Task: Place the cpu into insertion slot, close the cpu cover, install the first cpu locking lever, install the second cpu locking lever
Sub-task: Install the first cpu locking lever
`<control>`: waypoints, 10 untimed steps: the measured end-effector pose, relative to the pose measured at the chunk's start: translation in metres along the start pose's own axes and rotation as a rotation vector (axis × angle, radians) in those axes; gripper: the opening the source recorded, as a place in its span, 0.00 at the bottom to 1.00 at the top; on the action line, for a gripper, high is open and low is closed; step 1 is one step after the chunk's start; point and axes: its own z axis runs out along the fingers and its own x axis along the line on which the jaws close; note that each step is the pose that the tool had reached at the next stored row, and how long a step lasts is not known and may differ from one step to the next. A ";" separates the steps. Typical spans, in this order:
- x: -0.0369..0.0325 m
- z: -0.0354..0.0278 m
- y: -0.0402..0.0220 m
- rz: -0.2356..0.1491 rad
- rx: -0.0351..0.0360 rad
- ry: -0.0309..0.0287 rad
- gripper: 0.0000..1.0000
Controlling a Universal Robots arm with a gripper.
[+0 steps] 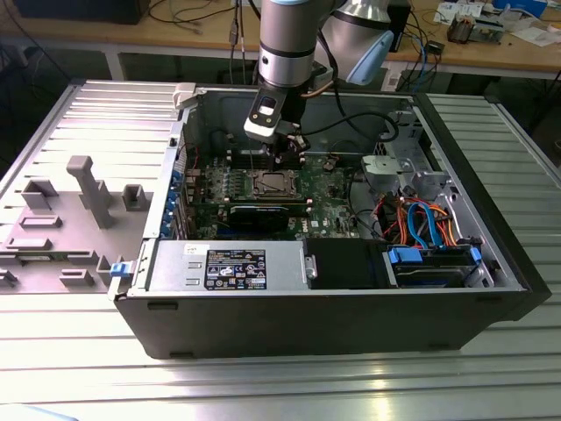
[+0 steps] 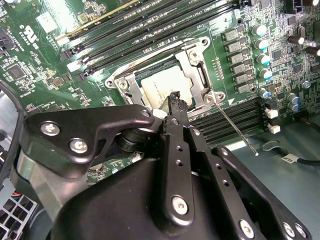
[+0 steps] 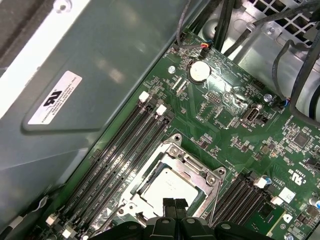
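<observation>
**Robot's jaws poised over seated processor**

The jaws are drawn narrow, their black fingertips (image 3: 169, 206) almost together with nothing between them. In the first wrist view they hang just above one edge of the insertion slot (image 3: 174, 145). The cpu (image 3: 171, 186) lies flat inside the slot. Its silvery top shows through the window of the cpu cover (image 3: 196, 169), which lies down over it. In the second wrist view a thin metal locking lever (image 2: 232, 125) angles out from one corner of the slot, over the long memory slots (image 2: 235, 117) beside it. More memory slots run along the slot's opposite side on the green motherboard (image 3: 235, 125). In the exterior view the arm (image 1: 287, 44) reaches down to the slot inside an open computer case (image 1: 351, 316) lying on a ribbed metal tabletop (image 1: 517, 149).
</observation>
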 end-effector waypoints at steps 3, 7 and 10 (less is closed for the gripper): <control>0.0000 0.0000 0.0000 -0.002 0.0000 0.0000 0.11; 0.0000 0.0000 0.0000 -0.004 0.0000 -0.0001 0.11; 0.0000 0.0000 0.0000 -0.006 0.0000 -0.0001 0.11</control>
